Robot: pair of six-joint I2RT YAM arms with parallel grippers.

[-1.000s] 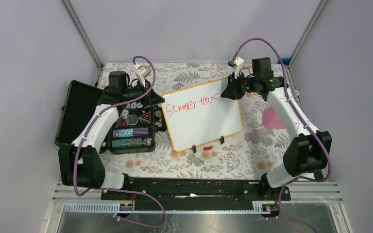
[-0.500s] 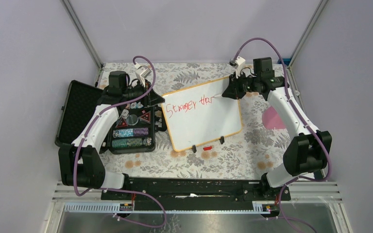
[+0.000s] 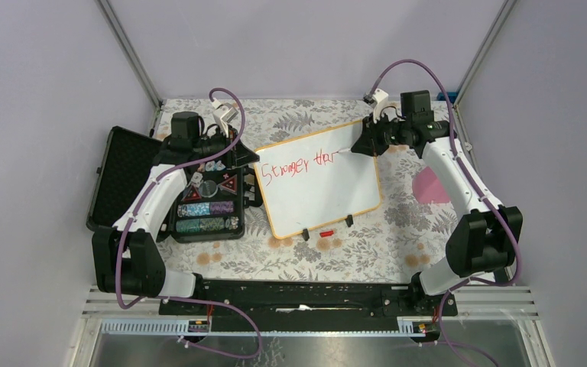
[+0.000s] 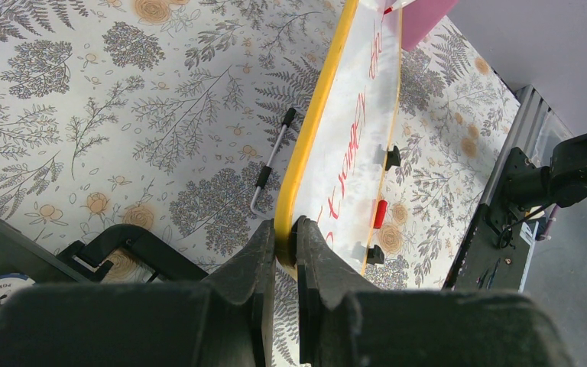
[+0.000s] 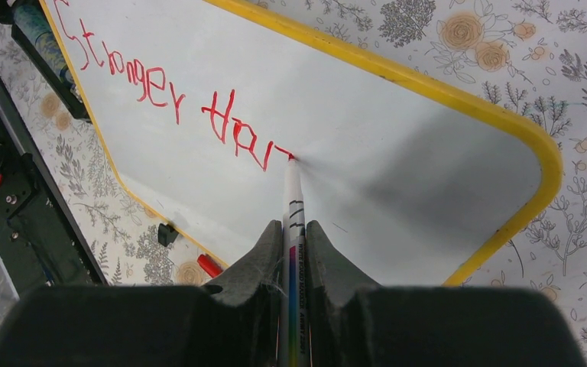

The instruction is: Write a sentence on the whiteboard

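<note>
Seen from above, the whiteboard (image 3: 321,191) is propped at a slant over a floral mat, slightly askew, with red handwriting along its far edge that reads roughly "Stronger Har". The left gripper (image 3: 254,159) meets the board's far left corner. The right gripper (image 3: 355,147) hangs over the board near its far right corner, at the end of the writing. An open black case (image 3: 118,183) sits just left of the board, and a red cap (image 3: 326,232) lies against its near edge, between two black feet. From the left wrist, the left gripper (image 4: 284,233) is pinched tight on the board's frame (image 4: 313,115), one finger on each side of the edge, with the board stretching away from it. From the right wrist, the right gripper (image 5: 294,229) is clamped on a marker (image 5: 293,199), whose red tip touches the white surface just right of the last stroke. The step in hand appears to be forming the next letter. It probably calls for light, even pressure, short strokes running rightward in line with the earlier letters, and small lettering, since little board remains before the right frame. The left grip should hold firm so the board cannot slide under the tip.
</note>
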